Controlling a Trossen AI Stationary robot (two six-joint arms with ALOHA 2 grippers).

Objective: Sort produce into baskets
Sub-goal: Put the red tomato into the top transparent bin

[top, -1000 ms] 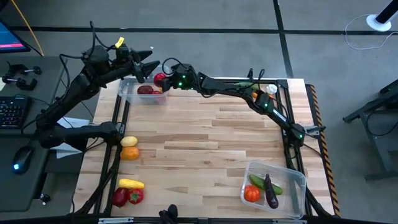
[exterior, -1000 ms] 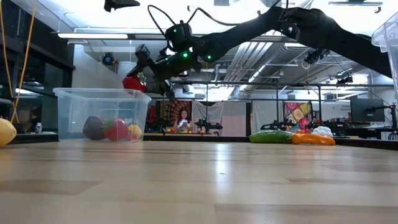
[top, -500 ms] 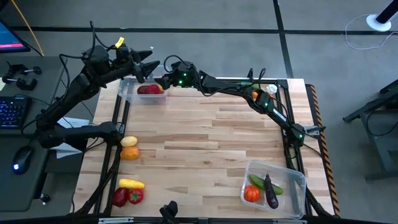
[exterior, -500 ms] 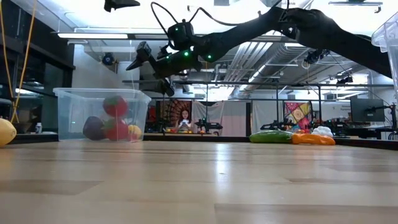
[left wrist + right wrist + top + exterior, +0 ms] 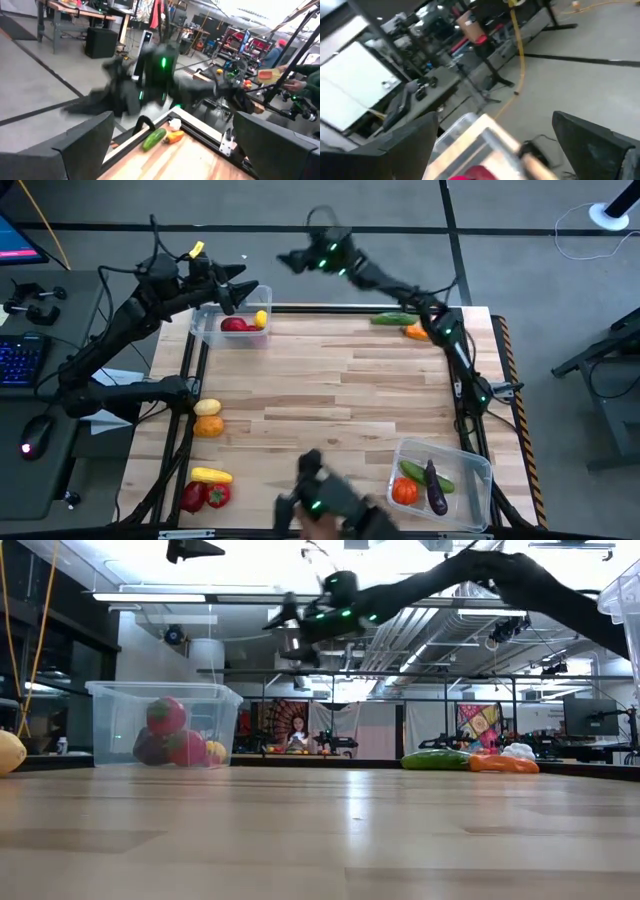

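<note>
Produce sits in several places on the pale, plank-grained wooden table [image 5: 330, 390]: a clear, round-cornered plastic tub [image 5: 205, 328] at the far left corner holds smooth red apples [image 5: 234, 324] and a small yellow lemon [image 5: 261, 318]; a second clear tub [image 5: 470, 470] at the near right holds a green cucumber [image 5: 413, 472], a glossy purple eggplant [image 5: 436, 492] and a red-orange tomato [image 5: 404, 492]. A cucumber and carrot [image 5: 416, 332] lie loose at the far right edge; yellow and red pieces [image 5: 207, 485] lie along the left. The right gripper [image 5: 290, 260] hangs above the floor beyond the far edge, jaws spread wide, empty. The left gripper [image 5: 240, 285] hovers by the far tub, jaws wide, empty.
</note>
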